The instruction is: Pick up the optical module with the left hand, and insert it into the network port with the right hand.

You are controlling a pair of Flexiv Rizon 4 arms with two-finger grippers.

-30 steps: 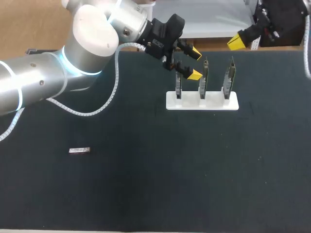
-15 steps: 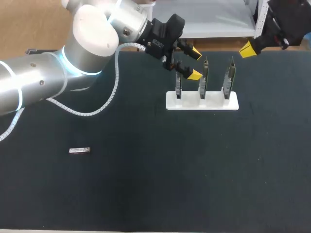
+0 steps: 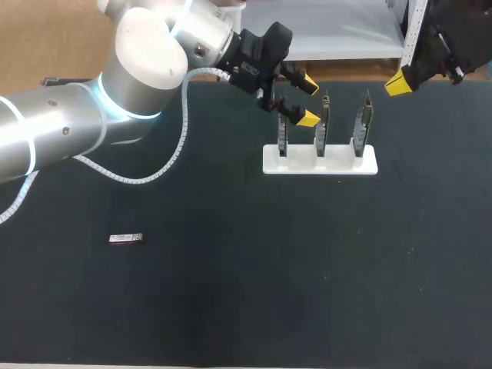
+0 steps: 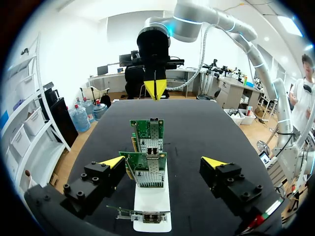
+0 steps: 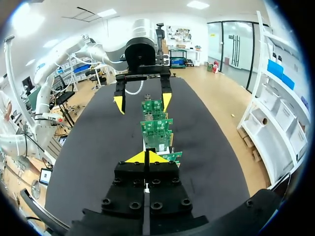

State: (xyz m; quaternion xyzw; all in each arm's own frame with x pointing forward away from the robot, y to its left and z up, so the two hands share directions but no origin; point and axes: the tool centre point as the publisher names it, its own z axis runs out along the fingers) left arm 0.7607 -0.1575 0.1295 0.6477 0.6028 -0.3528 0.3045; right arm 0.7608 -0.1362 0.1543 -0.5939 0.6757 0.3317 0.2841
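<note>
A: What holds what on our table?

B: Only one thing holds anything: the white stand (image 3: 320, 160). Three green circuit boards (image 3: 322, 127) stand upright in its slots, in a row and apart from one another.

A: And the surface?

B: We work over a dark mat (image 3: 231, 307), and the stand sits toward its far side. The small metal module (image 3: 126, 239) lies flat on the mat, well apart from the stand, off to the stand's near left. Neither of our arms touches it.

A: Where are our grippers?

B: Our left gripper (image 3: 307, 100) hangs just above the stand's left end, its fingers released and spread wide. Our right gripper (image 3: 398, 83) is past the stand's right end, toward the far edge, with its yellow tips clenched against each other.

A: So the count?

B: We count one stand, three boards, one module and two grippers.
</note>
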